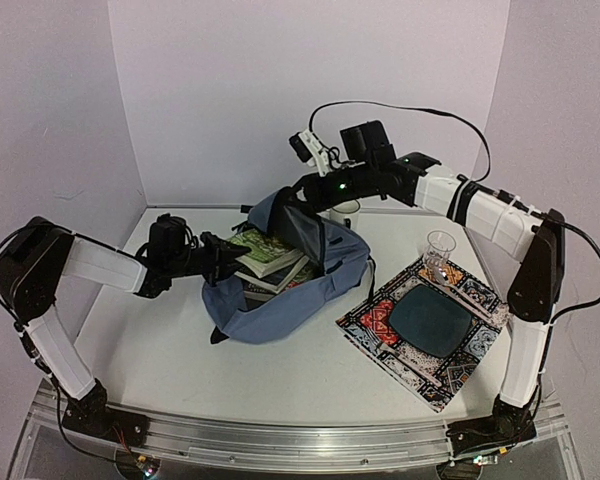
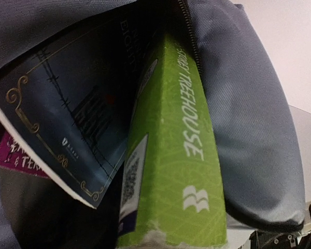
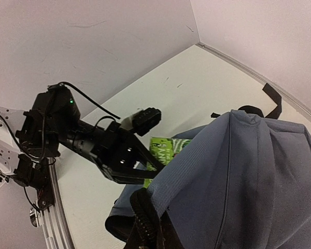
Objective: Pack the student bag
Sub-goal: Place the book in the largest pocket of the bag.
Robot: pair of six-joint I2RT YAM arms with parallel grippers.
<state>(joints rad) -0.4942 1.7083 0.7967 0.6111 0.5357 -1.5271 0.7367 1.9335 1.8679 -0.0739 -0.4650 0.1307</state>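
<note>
Student bag (image 1: 280, 310): slate-blue backpack lying around the middle of the table (image 1: 160, 350), a little toward the far edge, its mouth open toward the left side and its top flap lifted.
Books: several stick out of the bag's mouth in a loose stack, part in and part out.
Green book (image 2: 176, 181): spine reads "TREEHOUSE"; it goes into the opening against the bag's blue fabric.
Dark blue book (image 2: 67, 119): gold ornamental border, leaning on the green book's left side, with a magenta book (image 2: 15, 161) under it.
Left gripper (image 1: 228, 262): reaching in from the left at the bag's mouth, fingers narrowed on the green book, one on each side of it.
Right gripper (image 1: 298, 200): above the bag's far side, fingers pinched tight on the upper edge of the opening, holding the fabric up.
White mug (image 1: 346, 212): just behind the bag, near the far edge.
Patterned cloth mat (image 1: 460, 365): set diagonally on the right half of the table, just beside the bag.
Dark square plate (image 1: 430, 322): on the middle of the mat.
Clear glass (image 1: 440, 250): upright at the mat's far corner.
</note>
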